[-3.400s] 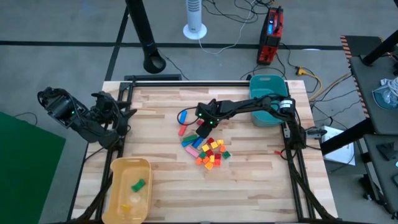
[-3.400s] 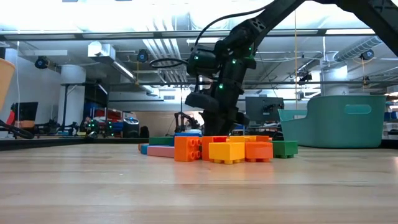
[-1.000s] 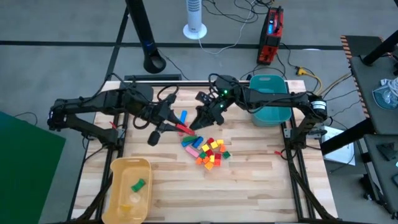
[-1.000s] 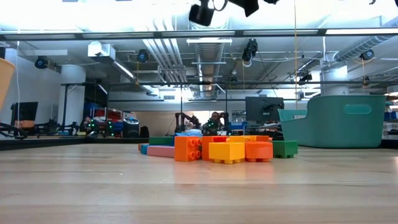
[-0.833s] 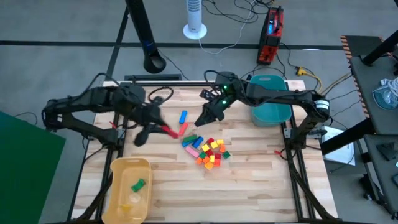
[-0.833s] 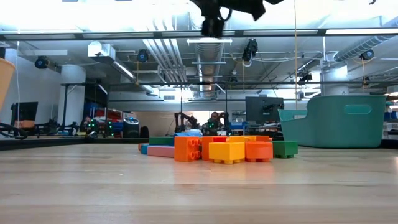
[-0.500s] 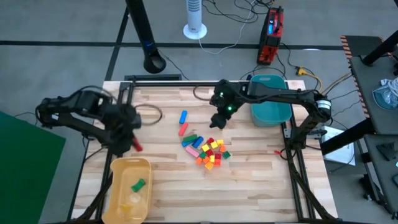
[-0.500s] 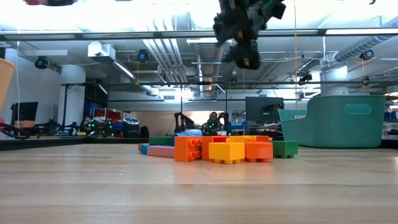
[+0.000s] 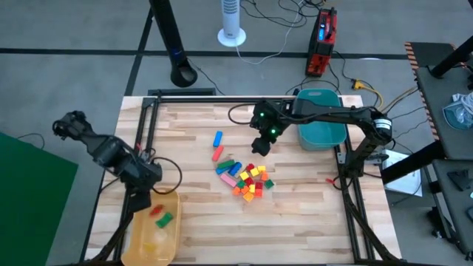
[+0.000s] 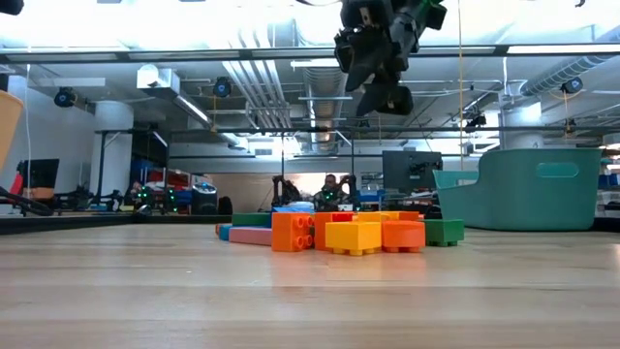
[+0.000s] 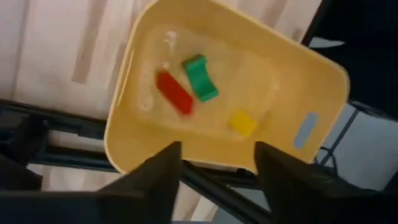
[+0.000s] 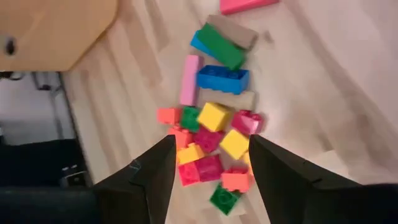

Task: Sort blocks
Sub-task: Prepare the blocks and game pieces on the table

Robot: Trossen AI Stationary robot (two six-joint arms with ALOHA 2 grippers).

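Hovering over the yellow tray (image 11: 323, 81), left gripper (image 11: 214, 158) jaws spread, red block (image 11: 174, 93) lying below.

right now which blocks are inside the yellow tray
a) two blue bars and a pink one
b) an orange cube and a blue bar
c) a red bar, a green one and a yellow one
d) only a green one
c: the left wrist view looks down past the open left gripper into the yellow tray, where a red block, a green block and a yellow block show.
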